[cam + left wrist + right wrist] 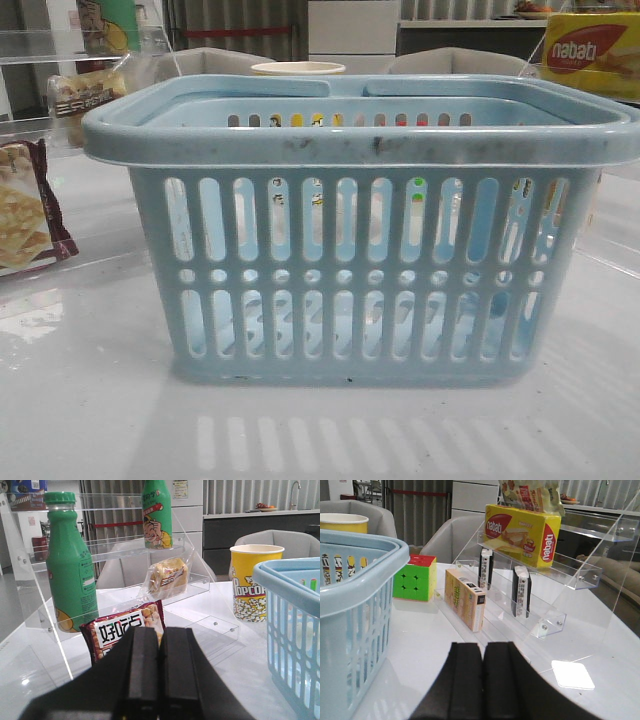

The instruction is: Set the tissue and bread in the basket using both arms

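Black fingers of the left end effector (160, 672) were seen pressed together, with nothing held between them. On the other side, the right end effector (482, 680) was also pressed together and was holding nothing.

Between the two arms, the light-blue basket (350, 140) was set on the white counter (90, 400). Nothing could be seen inside it through the slots, so no part of the task was judged to be done yet.

On a clear shelf at the left, the bread (166, 577) was seen in its clear packet, well apart from the basket. It was placed behind a cracker packet (125, 630) and beside a green bottle (70, 565).

On a clear shelf at the right, two narrow dark packets were stood upright, and one was taken to be the tissue (522, 591). A yellow Nabati box (522, 527) was placed above them.

Both things were left to be picked up and put in the basket.
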Robot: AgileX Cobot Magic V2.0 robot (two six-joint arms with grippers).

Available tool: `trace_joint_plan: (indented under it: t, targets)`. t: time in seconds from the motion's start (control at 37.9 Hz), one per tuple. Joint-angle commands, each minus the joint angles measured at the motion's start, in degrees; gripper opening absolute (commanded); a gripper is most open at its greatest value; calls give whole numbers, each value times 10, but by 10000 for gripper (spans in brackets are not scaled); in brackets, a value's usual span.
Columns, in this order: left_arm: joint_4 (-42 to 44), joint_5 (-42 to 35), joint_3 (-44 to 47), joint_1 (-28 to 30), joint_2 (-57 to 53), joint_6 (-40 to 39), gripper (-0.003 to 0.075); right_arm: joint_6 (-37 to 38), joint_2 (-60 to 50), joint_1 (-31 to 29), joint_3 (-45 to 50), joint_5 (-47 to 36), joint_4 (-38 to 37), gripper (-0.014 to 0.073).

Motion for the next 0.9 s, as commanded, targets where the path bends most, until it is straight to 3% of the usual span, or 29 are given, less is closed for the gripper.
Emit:
trace_joint_plan:
  t: [0.0,0.34,0.45,0.66,0.87]
  targets:
    - [-5,-49,0,0,-10,0,91,-2,-9,-3,1,-49,1,29]
    - [-5,-82,-6,0,-10,0,91,-1,-9,-3,-5,-83,3,29]
    - [-5,-83,-42,0,-9,0,91,-1,-9,-2,-43,-56,12,29]
    - [-5,13,-175,0,10,0,91,-1,5,-2,-173,40,12,29]
    - [-5,124,-331,0,102,0,91,-1,97,-2,-314,104,12,29]
